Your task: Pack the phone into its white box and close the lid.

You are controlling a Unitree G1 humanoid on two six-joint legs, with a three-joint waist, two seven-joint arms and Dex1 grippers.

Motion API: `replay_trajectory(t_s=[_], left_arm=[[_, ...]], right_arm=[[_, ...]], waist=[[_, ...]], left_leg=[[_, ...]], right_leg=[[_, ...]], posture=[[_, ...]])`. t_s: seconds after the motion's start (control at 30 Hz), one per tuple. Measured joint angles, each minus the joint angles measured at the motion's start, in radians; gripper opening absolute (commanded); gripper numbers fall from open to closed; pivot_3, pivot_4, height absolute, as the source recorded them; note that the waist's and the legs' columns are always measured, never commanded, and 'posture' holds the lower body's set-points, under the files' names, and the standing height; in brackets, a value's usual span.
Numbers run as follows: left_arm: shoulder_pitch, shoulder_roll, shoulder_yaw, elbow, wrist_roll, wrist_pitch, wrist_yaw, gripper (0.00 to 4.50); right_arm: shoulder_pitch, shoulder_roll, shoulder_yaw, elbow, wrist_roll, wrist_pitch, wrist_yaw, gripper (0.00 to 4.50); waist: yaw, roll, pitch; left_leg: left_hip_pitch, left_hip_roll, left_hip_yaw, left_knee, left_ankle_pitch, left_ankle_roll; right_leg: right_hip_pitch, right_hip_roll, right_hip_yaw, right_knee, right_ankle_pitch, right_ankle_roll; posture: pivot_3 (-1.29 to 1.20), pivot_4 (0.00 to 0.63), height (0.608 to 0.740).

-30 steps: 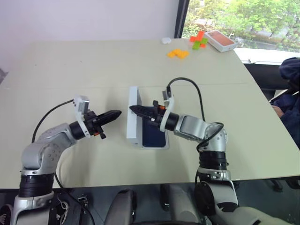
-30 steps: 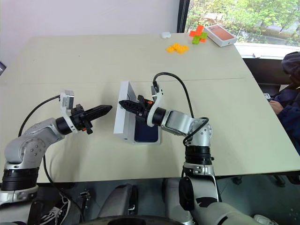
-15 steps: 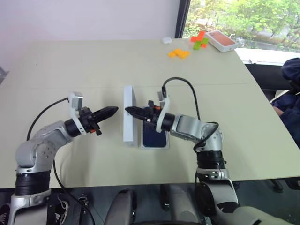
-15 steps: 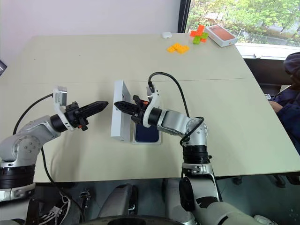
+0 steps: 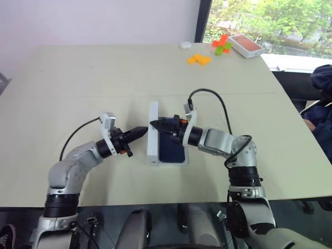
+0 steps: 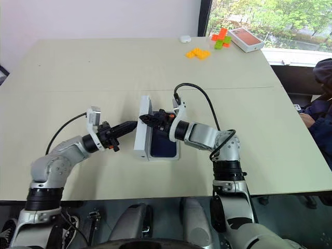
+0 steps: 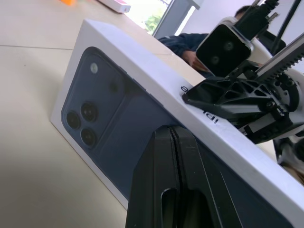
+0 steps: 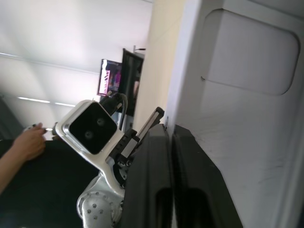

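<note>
Your left fingers (image 5: 142, 130) are clenched, their tip against the printed outer face of the lid (image 5: 152, 136). The right fingers (image 5: 155, 123) sit at the lid's upper rim from the other side; I cannot tell whether they are pinching it or parted.

The lid stands upright on its long edge along the left side of the white box (image 5: 174, 163). The phone (image 5: 171, 150) already lies flat in the box, about midway along the counter (image 5: 78, 78) and closer to its near edge.

Watch the tipping. The lid is thin, smooth cardboard balanced on a narrow rim, so an uneven push could slide its foot outward and drop it flat on the counter. It could also fall askew across the box so its rim catches. The shallow, light tray may skate under a sideways shove, with the glossy phone inside it
</note>
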Motion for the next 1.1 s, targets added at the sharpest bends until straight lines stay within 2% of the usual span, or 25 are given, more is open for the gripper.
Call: replay_trajectory(t_s=[0.17,0.3,0.5,0.57,0.73,0.9,1.1], left_arm=[[-0.008,-0.01,-0.031,0.001,0.015,-0.01,-0.001,0.0],[-0.016,-0.013,-0.031,0.001,0.014,-0.01,-0.002,0.0],[-0.011,-0.066,-0.072,0.0,0.024,-0.013,0.003,0.0],[-0.013,-0.078,-0.08,0.0,0.026,-0.014,0.003,0.0],[-0.033,-0.117,-0.116,0.006,0.038,-0.016,0.001,0.0],[-0.053,-0.145,-0.141,0.012,0.046,-0.024,0.003,0.0],[-0.053,-0.1,-0.119,0.003,0.04,-0.007,0.005,0.0]], right_arm=[[0.002,-0.054,0.019,-0.007,-0.061,0.011,0.033,3.97],[-0.001,-0.171,0.021,-0.036,-0.115,0.037,0.125,3.97],[-0.04,-0.558,0.055,-0.135,-0.314,0.071,0.449,3.97],[-0.038,-0.628,0.074,-0.158,-0.374,0.062,0.563,3.97],[-0.019,-0.691,0.134,-0.188,-0.518,0.007,0.75,3.97],[-0.015,-0.681,0.183,-0.206,-0.646,-0.055,0.81,3.97],[-0.016,-0.667,0.219,-0.213,-0.764,-0.112,0.857,3.97]], waist=[[0.0,0.0,0.0],[0.002,0.0,0.0],[0.024,0.0,0.0],[0.023,0.0,0.0],[0.024,0.0,0.0],[0.024,0.0,0.0],[0.025,0.0,0.0]], left_leg=[[0.0,0.0,0.0,0.0,0.0,0.0],[0.0,0.0,0.0,0.0,0.0,0.0],[-0.002,-0.001,0.0,0.001,0.0,0.001],[-0.002,0.0,0.0,0.001,-0.001,0.001],[-0.001,0.001,0.0,0.002,0.0,0.001],[0.001,0.001,0.0,0.003,0.0,0.001],[0.0,0.0,0.0,0.002,0.0,0.001]], right_leg=[[0.0,0.0,0.0,0.0,0.0,0.0],[0.0,0.0,0.0,0.0,0.0,0.0],[0.0,0.001,0.0,-0.003,-0.001,0.001],[0.0,0.001,0.0,-0.003,-0.001,0.001],[0.001,0.003,0.0,-0.002,-0.001,0.001],[0.002,0.003,0.001,-0.002,-0.001,0.001],[0.002,0.002,0.001,-0.002,-0.001,0.001]], posture=[[0.0,0.15,0.74],[0.0,0.15,0.74],[0.0,0.15,0.74],[0.0,0.15,0.74],[0.0,0.15,0.74],[0.0,0.15,0.74],[0.0,0.15,0.74]])
